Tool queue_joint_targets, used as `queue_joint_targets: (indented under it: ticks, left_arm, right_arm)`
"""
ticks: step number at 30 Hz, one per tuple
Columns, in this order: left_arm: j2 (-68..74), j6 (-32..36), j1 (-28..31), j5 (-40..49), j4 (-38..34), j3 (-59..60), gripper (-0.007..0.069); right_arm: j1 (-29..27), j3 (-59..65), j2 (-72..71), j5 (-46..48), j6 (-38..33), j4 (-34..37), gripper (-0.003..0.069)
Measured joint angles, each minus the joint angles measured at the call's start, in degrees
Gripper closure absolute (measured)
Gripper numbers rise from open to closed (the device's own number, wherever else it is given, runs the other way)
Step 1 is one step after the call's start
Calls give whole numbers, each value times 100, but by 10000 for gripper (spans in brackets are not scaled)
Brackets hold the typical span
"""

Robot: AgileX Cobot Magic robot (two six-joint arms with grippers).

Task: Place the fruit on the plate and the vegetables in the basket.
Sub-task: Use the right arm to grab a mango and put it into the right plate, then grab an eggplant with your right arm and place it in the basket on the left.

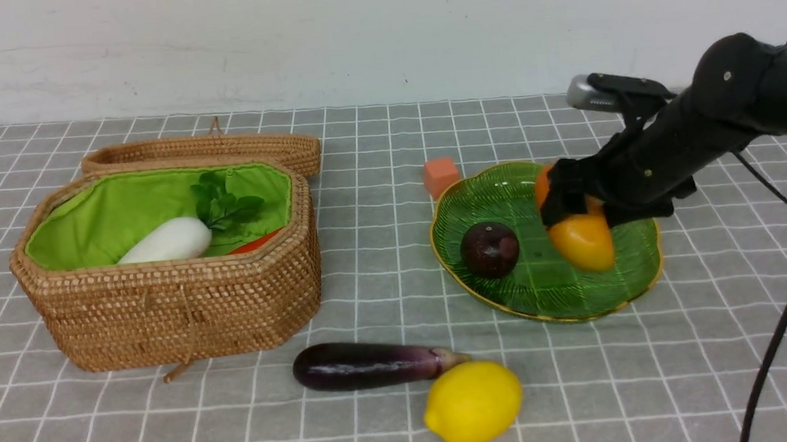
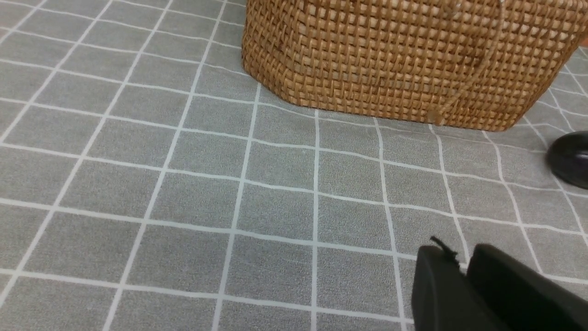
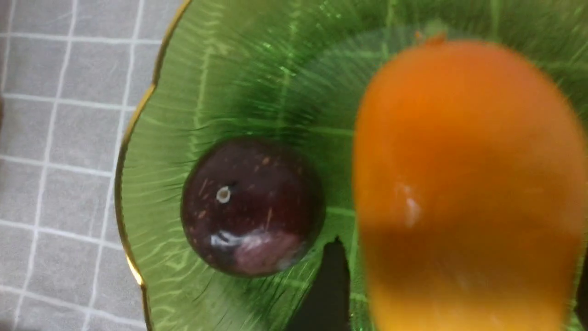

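**Mango just released over the plate; lemon and eggplant unsorted**

Nearest the robot: a round yellow lemon [image 1: 473, 402] on the grey checked cloth [image 1: 370, 291], close against the stalk end of the long glossy dark purple eggplant [image 1: 368, 365]. The eggplant lies crosswise in front of the basket. Both are outside their containers, so I judge two picks are left.

Left gripper [image 2: 464, 264]: shows only in its own wrist view, low over bare cloth near the basket wall. Its fingers lie together with nothing between them. It looks parked out of the way.

Middle ground, left: a large tan woven wicker basket [image 1: 167, 310] with bright green lining, standing open. Inside are a white oblong radish [image 1: 169, 240] with green leaves and a red-orange piece [image 1: 255, 243], mostly hidden by the rim.

Middle ground, right: a wide green ribbed glass plate [image 1: 541, 290] with a thin gold rim. A small round dark maroon plum-like fruit [image 1: 489, 249] sits on its left half.

Right gripper [image 1: 574, 206]: open around the upper part of the elongated orange-yellow mango-like fruit [image 1: 582, 240]. The fruit's lower end is over the plate beside the plum and apart from it. Whether the tip touches the glass, I cannot tell. The high release probably lets the free end land first, and the offset keeps it clear of the plum.

Far: a small orange cube [image 1: 440, 176] just beyond the plate's rim, and the woven lid [image 1: 205, 150] folded back behind the basket.
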Motion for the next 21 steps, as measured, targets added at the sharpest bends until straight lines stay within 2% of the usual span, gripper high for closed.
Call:
queue_joint_targets:
  ticks: [5,7,10,11,12,15,17,19,21]
  left_arm:
    - [0,0,0,0,0,0,522]
    - [0,0,0,0,0,0,522]
    - [0,0,0,0,0,0,517]
    - [0,0,0,0,0,0,515]
    - [0,0,0,0,0,0,515]
    - [0,0,0,0,0,0,512]
    - [0,0,0,0,0,0,511]
    - [0,0,0,0,0,0,512]
    - [0,0,0,0,0,0,512]
  right_arm:
    - [19,0,-288,67,-20,-82,0]
    - [112,0,-502,200,-333,-82,20]
    - [577,-14,-819,519,-1610,-74,44]
    - [623,-19,-819,519,-1610,-73,44]
    - [826,-27,-884,639,-2104,-62,49]
    - [1863,-35,-907,903,-3717,-10,65]
    - [2056,-35,-870,921,-3992,8,69]
    - [2562,-35,-628,890,-4641,24,81]
    - [2765,-35,-360,770,-4801,24,86]
